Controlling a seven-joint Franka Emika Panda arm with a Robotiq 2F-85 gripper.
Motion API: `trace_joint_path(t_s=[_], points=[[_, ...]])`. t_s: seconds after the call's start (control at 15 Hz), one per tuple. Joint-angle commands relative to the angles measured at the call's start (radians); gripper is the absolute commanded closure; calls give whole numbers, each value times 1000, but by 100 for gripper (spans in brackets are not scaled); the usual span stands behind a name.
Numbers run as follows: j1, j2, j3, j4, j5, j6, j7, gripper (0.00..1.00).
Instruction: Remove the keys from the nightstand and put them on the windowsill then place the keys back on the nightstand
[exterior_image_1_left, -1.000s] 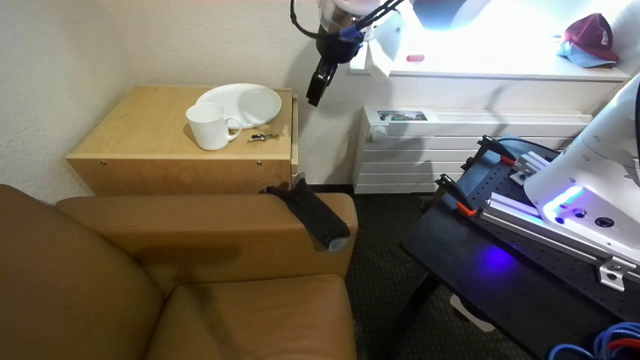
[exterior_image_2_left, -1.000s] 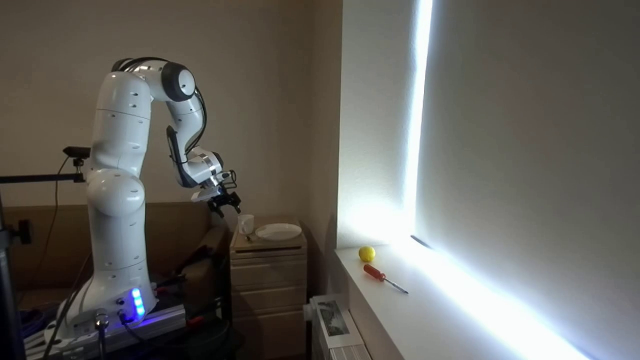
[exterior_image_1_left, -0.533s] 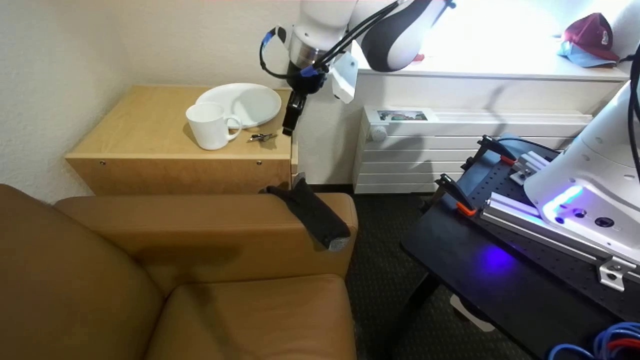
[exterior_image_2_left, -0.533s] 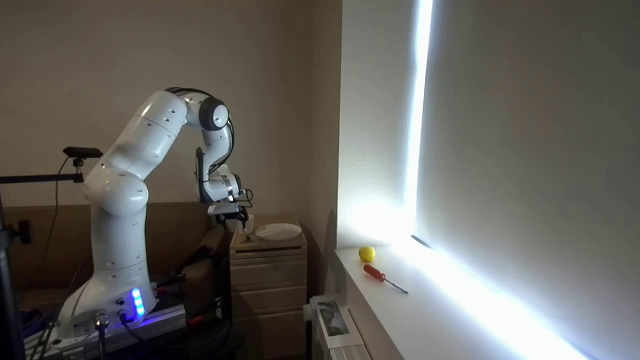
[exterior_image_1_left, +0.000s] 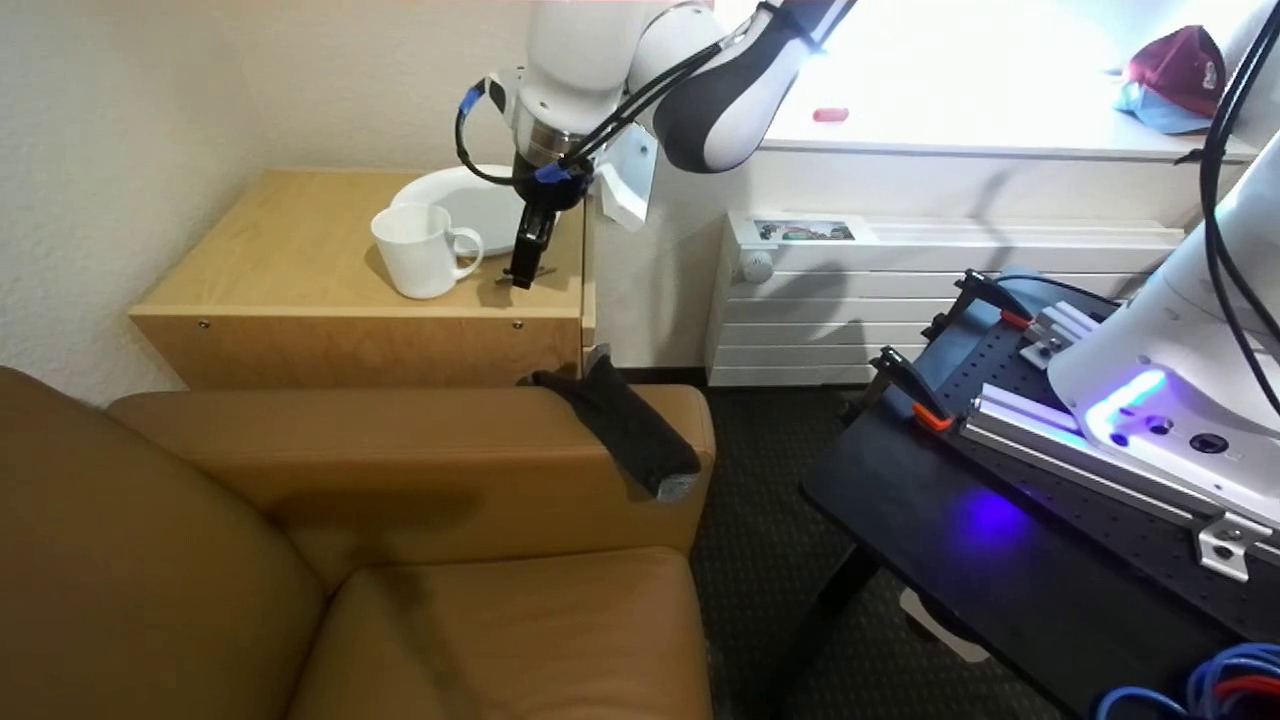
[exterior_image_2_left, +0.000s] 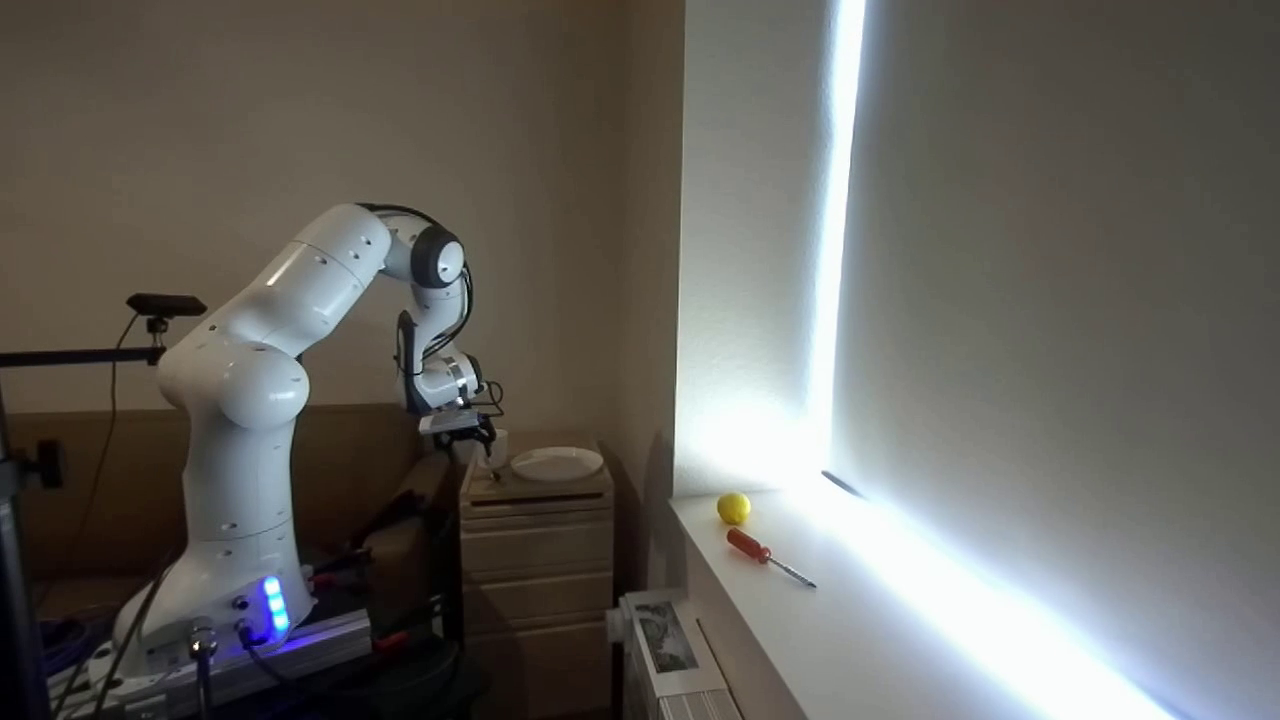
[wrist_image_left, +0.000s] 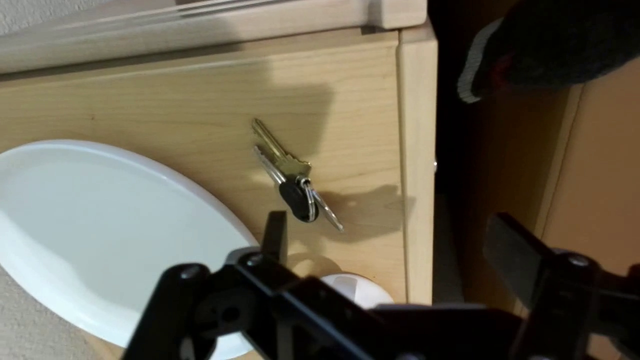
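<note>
The claw (wrist_image_left: 392, 232) is released, its two fingers parted wide. In an exterior view it hangs a little tilted, fingertips downward, by a corner of the worktop (exterior_image_1_left: 290, 245). The keys (wrist_image_left: 297, 185) lie on the worktop just past the fingertips in the wrist view, closer to one finger than to the other. They share a ring: a brass-coloured key, a silver one with a black head, and one more silver piece. In an exterior view the claw partly hides them.

Beside the claw stands an upright white mug (exterior_image_1_left: 410, 255), its handle towards the fingers. Behind the claw in that same view is a white plate (exterior_image_1_left: 475, 210), partly covered by claw and mug; whether plate and mug touch, I cannot tell.

Farther from the claw, past the worktop's edge, a dark sock (exterior_image_1_left: 625, 430) lies over the arm of a brown couch (exterior_image_1_left: 400, 450). Well apart from the claw is the windowsill (exterior_image_2_left: 820, 650), with a yellow ball (exterior_image_2_left: 733, 508), a screwdriver (exterior_image_2_left: 765, 553) near it, and a maroon cap (exterior_image_1_left: 1180, 75) with a light blue brim. Below the sill is a white radiator (exterior_image_1_left: 940, 300).
</note>
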Motion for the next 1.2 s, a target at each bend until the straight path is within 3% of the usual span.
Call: trace_joint_path(t_s=[0.0, 0.07, 0.13, 0.2, 0.4, 0.53, 0.73, 0.93, 1.0, 1.13], points=[[80, 17, -97, 18, 148, 37, -109, 0], [74, 48, -92, 35, 216, 50, -161, 0], [-26, 102, 14, 60, 207, 22, -187, 0], [55, 89, -72, 62, 375, 80, -290, 0], [83, 132, -89, 118, 603, 119, -452, 0], [143, 149, -154, 165, 693, 112, -536, 0], [229, 177, -256, 230, 723, 93, -606, 0], [282, 205, -317, 277, 745, 69, -614, 0], [267, 174, -300, 227, 762, 102, -616, 0], [287, 191, -322, 249, 762, 100, -612, 0]])
